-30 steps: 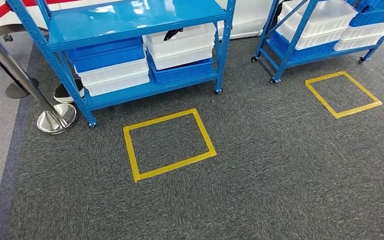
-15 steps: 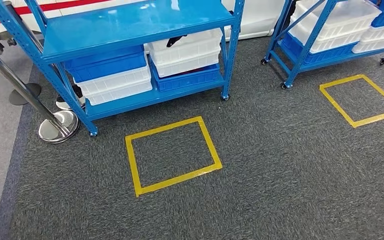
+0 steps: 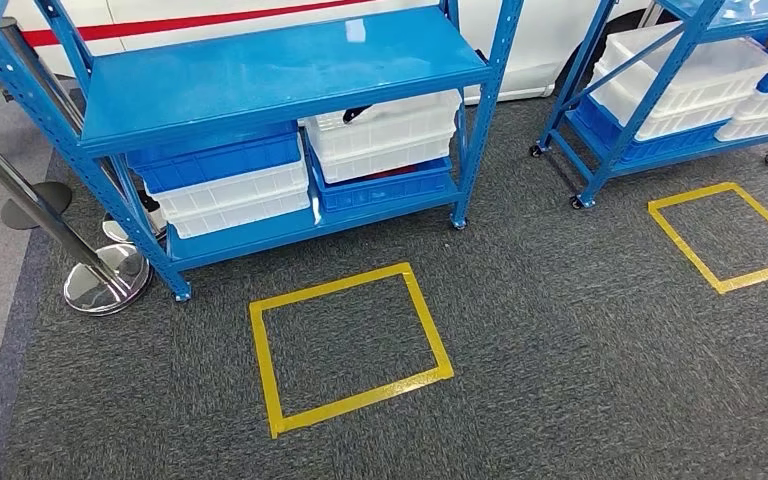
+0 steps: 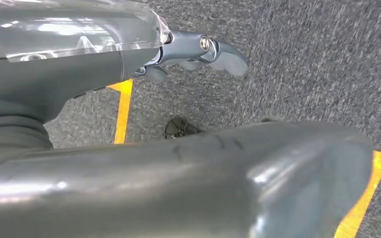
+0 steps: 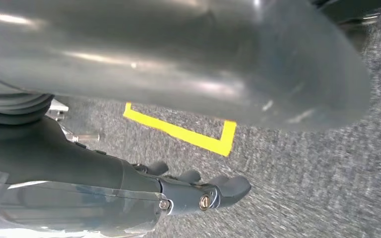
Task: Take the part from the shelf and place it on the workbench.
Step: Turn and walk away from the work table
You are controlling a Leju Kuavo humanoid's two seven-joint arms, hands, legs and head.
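While both my hands hang empty with fingers apart above carpet, the shelf stands well ahead.

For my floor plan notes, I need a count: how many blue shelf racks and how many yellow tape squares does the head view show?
Blue shelf racks: 2, the near rack and the far rack.
Yellow tape squares: 2, the near square and the far square.
Total: 4.
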